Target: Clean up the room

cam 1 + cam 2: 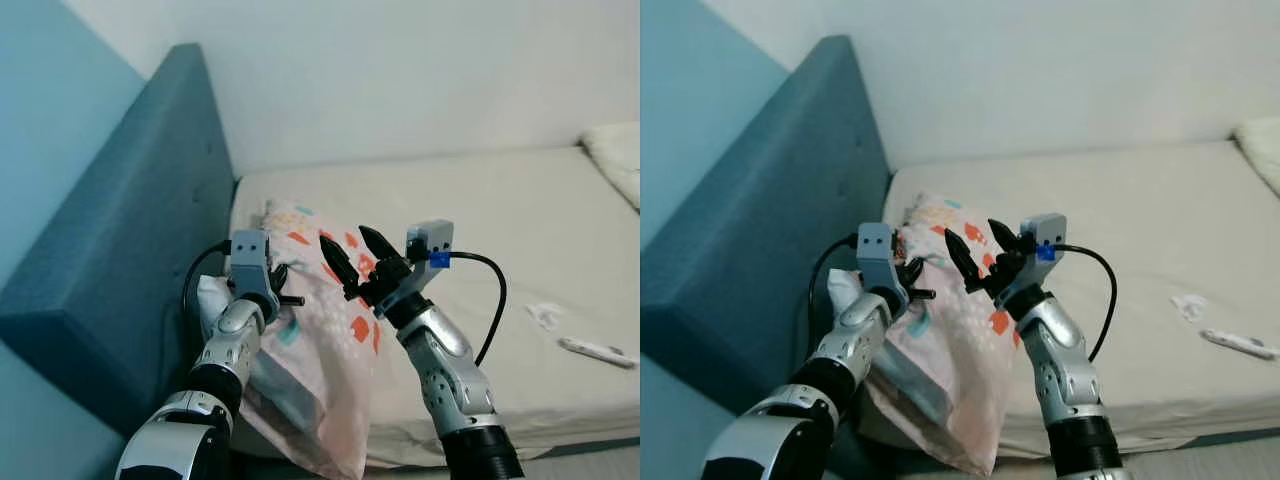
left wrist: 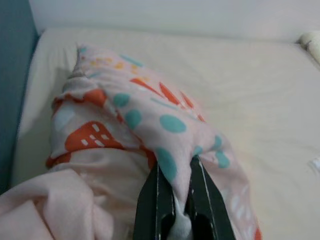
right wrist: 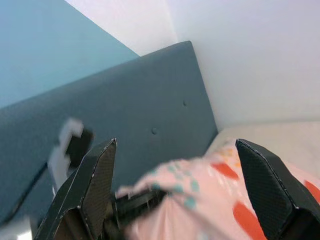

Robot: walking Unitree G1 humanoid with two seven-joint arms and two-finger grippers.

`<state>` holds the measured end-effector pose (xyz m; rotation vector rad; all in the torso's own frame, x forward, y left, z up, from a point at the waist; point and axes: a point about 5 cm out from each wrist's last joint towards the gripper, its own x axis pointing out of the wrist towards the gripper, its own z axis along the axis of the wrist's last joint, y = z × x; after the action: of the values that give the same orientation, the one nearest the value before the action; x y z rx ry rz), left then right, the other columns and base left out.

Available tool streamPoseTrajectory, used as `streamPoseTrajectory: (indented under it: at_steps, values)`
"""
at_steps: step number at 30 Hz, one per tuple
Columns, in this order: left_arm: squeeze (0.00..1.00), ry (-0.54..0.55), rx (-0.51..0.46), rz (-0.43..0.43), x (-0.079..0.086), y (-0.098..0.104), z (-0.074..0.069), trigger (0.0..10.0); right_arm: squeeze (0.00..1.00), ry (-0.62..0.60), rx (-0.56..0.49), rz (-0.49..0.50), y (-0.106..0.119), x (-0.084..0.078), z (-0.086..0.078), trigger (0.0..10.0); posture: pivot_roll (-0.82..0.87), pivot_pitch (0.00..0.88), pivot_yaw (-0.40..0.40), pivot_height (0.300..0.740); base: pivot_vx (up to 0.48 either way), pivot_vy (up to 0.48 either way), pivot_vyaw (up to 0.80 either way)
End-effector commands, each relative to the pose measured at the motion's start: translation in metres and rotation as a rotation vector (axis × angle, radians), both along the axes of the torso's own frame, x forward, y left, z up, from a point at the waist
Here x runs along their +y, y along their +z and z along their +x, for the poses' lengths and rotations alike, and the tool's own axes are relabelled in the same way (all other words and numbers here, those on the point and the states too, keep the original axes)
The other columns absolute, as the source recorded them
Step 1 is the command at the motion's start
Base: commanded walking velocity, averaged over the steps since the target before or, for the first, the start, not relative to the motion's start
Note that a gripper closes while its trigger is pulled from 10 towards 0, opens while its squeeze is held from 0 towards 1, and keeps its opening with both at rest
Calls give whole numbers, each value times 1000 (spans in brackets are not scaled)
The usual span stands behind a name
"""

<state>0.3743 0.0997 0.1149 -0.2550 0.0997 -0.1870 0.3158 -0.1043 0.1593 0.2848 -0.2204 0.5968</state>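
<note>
A pink pillow (image 1: 320, 340) printed with orange and teal shapes lies at the head of the bed, beside the blue headboard (image 1: 130, 230). My left gripper (image 2: 181, 210) is shut on a fold of the pillow's fabric (image 2: 150, 125), at its edge nearest the headboard (image 1: 283, 285). My right gripper (image 1: 357, 252) hangs open just above the pillow's middle, fingers spread wide with nothing between them. In the right wrist view its fingers (image 3: 95, 180) frame the pillow (image 3: 200, 200) and the headboard (image 3: 150, 105).
The cream mattress (image 1: 480, 200) stretches to my right. A white wrapper (image 1: 545, 315) and a white tube-like item (image 1: 597, 351) lie near its front right edge. A white cloth or pillow (image 1: 618, 150) sits at the far right. A white wall stands behind.
</note>
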Motion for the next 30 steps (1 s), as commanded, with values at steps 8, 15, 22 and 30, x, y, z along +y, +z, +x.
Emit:
streamPoseTrajectory:
  at_steps: [8,15,22,30]
  values:
    - [0,-418,-35,-95,-51,29,4,10000,0,12,9,-54,-6,8,-4,10000,-224,91,66,740,0,0,0]
    - [0,-325,-223,-119,-60,97,25,10000,0,-9,16,-56,-8,5,-8,10000,-242,99,71,740,0,0,0]
    - [0,283,-221,-164,28,137,49,10000,0,-12,14,-54,-8,5,-13,10000,-260,114,67,740,0,0,0]
    - [0,475,-231,85,74,131,46,10000,0,117,-29,-9,6,15,-24,10000,-264,113,59,740,0,0,0]
